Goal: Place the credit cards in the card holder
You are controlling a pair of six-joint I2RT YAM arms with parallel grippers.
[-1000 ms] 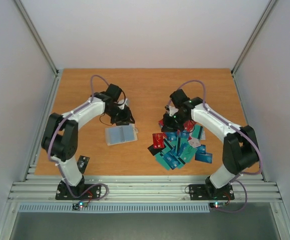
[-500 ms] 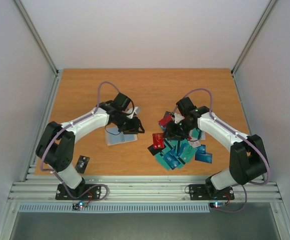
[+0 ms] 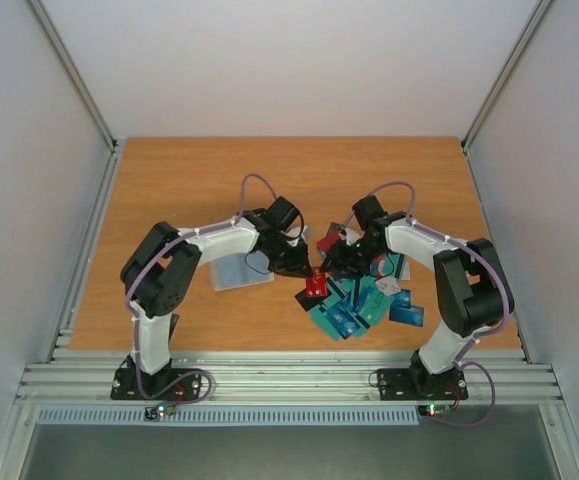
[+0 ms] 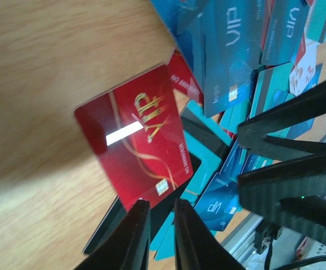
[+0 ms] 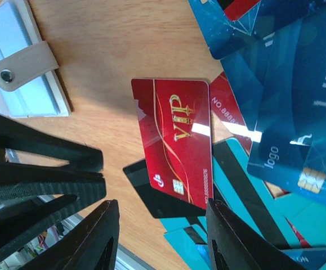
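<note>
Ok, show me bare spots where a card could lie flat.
Bare: the table's far strip behind the left arm and right arm, and the left side beyond the card holder. Crowded: the credit cards heaped right of centre, and the gap between heap and holder, where both arms reach.

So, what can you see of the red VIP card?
The red card is glossy plastic, with gold "VIP", gold curved lines, a gold chip near one corner and small print along one edge. It lies face up at the pile's left edge: mostly on bare table, its chip end over a black card, one long edge by another red card. The left gripper is close to the chip end; contact is unclear.
</note>
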